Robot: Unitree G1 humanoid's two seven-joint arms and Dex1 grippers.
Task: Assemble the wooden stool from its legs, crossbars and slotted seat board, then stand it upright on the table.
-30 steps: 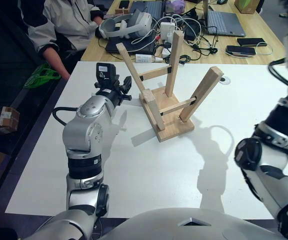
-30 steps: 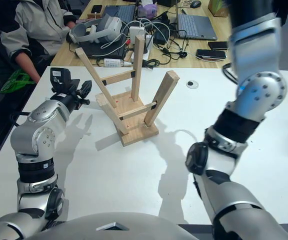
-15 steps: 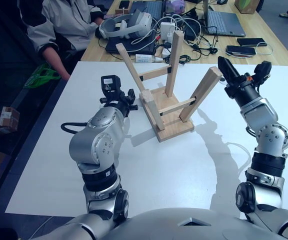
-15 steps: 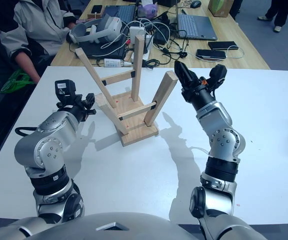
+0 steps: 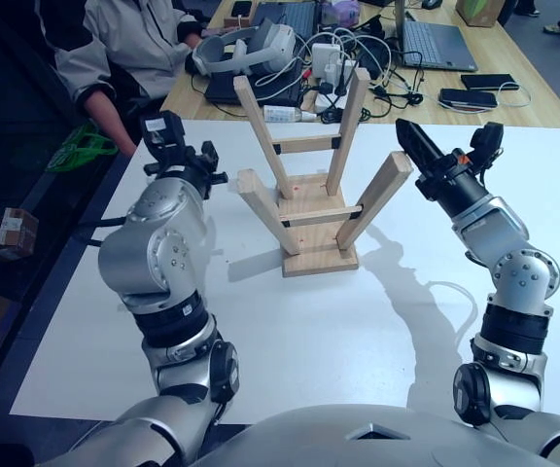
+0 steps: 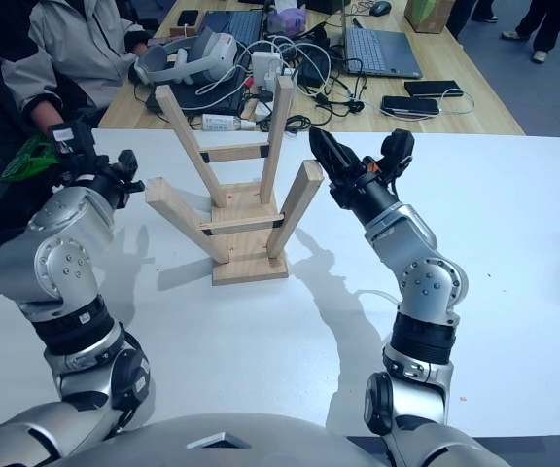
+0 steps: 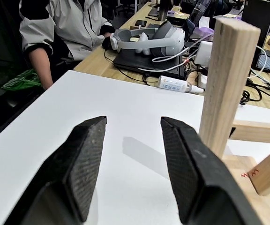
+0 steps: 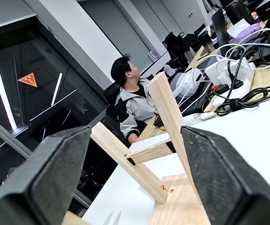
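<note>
The wooden stool (image 5: 319, 255) lies upside down on the white table (image 5: 290, 341), seat board flat and four legs pointing up, joined by crossbars (image 5: 319, 212). My left gripper (image 5: 194, 163) hovers left of the stool, open and empty; in its wrist view the gripper (image 7: 132, 121) faces bare table, with one leg (image 7: 226, 84) close beside a finger. My right gripper (image 6: 358, 141) is open just right of the top of the right-hand leg (image 5: 375, 195), a finger touching it. Between its wide-spread fingers (image 8: 55, 183) the right wrist view shows a leg (image 8: 170, 117) and a crossbar.
Behind the white table stands a wooden desk (image 5: 513, 102) crowded with a headset (image 5: 246, 49), laptops, cables and phones. A seated person (image 5: 115, 49) is at the far left corner. Bare table lies in front of and to the right of the stool.
The stool has turned and slid slightly toward me. My left gripper has drawn back to the left, away from the stool. My right gripper came down from above and now sits by the right-hand leg.
</note>
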